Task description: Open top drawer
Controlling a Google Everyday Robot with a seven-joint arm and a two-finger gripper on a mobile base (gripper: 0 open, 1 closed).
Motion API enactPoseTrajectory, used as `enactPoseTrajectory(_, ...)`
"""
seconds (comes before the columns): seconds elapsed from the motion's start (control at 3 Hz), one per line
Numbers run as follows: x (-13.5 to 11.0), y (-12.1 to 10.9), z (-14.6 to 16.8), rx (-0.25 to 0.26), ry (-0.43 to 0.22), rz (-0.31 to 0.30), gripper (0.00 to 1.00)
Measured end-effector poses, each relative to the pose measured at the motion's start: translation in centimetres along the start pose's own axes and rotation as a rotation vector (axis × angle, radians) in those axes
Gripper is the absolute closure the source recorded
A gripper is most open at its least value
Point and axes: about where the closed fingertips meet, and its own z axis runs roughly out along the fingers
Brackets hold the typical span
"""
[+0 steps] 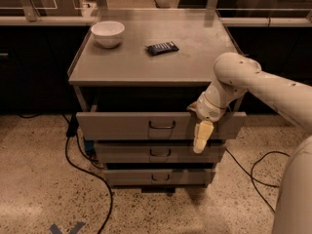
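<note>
I see top drawer (122,126) standing forward of two lower drawers (126,152), front toward near side, dark gap above it. Gripper (203,136) hangs against drawer front near its right end, right of loop handle (162,125), not on it. Gripper opening: cannot tell from here. White bowl (107,33) far left on cabinet top (146,67), dark packet (163,48) right of bowl.

top drawer (122,126) | grey, dark loop handle centre | partly open | claw (202,138) against front, right of handle
</note>
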Motion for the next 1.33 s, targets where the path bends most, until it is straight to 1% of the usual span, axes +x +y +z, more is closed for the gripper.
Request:
enactPoseTrajectory(0.33,0.1,0.3,0.3,-0.009,-0.004,-0.001,0.00)
enactPoseTrajectory(0.67,0.0,2.5,0.4,-0.031,0.009,-0.014,0.00)
enactPoseTrajectory(1.0,-0.5,6.9,-0.8,-0.059,0.029,-0.014,0.00)
enactPoseTrajectory(1.33,-1.2,11.0,-2.8,-0.074,0.053,-0.001,0.00)
